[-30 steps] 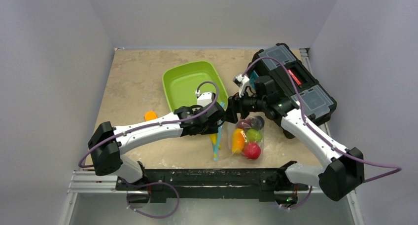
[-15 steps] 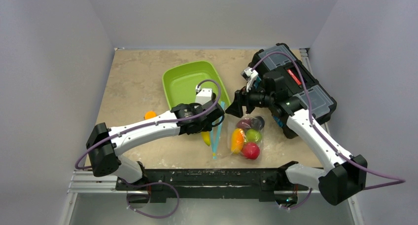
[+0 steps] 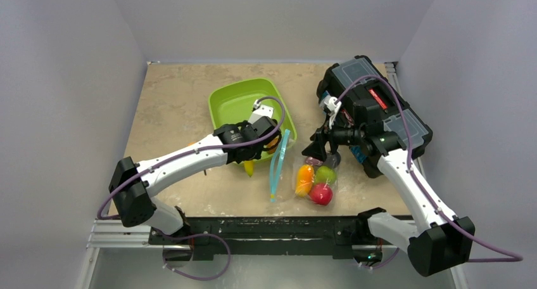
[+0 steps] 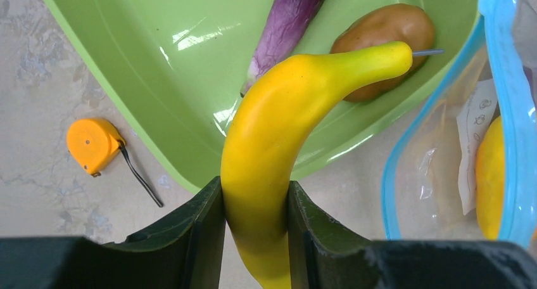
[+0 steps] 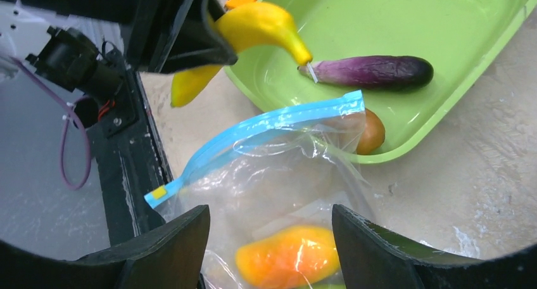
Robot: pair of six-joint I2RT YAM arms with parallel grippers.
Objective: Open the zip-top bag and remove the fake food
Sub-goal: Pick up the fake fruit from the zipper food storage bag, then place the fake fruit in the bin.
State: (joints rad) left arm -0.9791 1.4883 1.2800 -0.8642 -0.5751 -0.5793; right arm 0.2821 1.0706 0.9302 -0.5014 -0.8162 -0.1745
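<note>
Reach of the left arm (image 3: 190, 159) runs from its near-left base slantwise toward the far right. Its wrist ends over the near right corner of the green tray (image 3: 231, 105). The left tool (image 4: 255, 194) is clamped on the lower half of the yellow banana (image 4: 278, 130), whose tip hangs above the tray's near rim.

The right arm (image 3: 411, 181) rises from the near-right base and bends beside the black toolbox (image 3: 386, 115), its forearm pointing left. The right tool (image 5: 269, 216) hovers over the far end of the zip-top bag (image 5: 278, 175), jaws spread wide and empty.

The bag lies on the table (image 3: 171, 105) just right of the tray, its blue zip strip parted. Inside are an orange piece (image 5: 288, 263), a green pear (image 3: 326, 173) and a red apple (image 3: 322, 194). A purple eggplant (image 5: 373, 71) and a brown piece (image 4: 386, 32) lie in the tray.

A paper slip (image 4: 475, 137) in the bag bears small printed symbols, too small to read. The toolbox's red label (image 3: 378, 99) is unreadable too.
</note>
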